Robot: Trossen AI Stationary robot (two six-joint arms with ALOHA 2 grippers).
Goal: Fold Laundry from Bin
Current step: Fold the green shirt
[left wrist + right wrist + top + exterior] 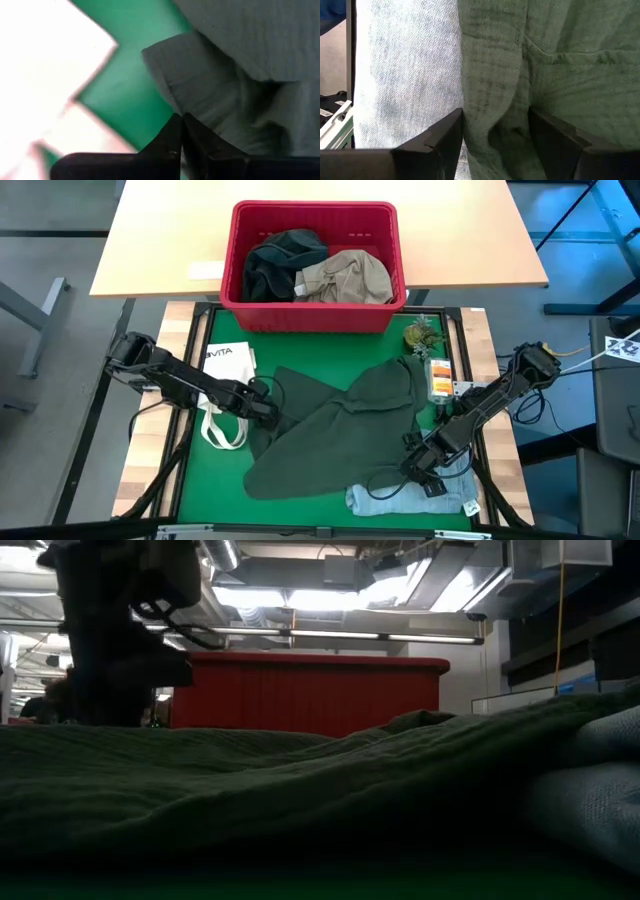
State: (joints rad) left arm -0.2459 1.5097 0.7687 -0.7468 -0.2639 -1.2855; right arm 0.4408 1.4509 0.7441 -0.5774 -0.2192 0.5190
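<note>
While green garment (345, 425) hides jeans (400, 502), left tool (181, 131) pinches it; right tool (495, 131) spread.

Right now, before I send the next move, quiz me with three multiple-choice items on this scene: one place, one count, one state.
1. Where are the jeans?
A. in the bin
B. on the mat's near edge, under the green garment
C. on the tote bag

2. How many garments show in the bin?
A. none
B. two
C. five

3. How does the right claw stand?
A. open over a fold of the green garment
B. shut on the jeans
C. raised above the bin

Answers:
1 B, pale denim shows below the green cloth.
2 B, one dark, one khaki.
3 A, the right wrist view shows the fingers apart.
</note>
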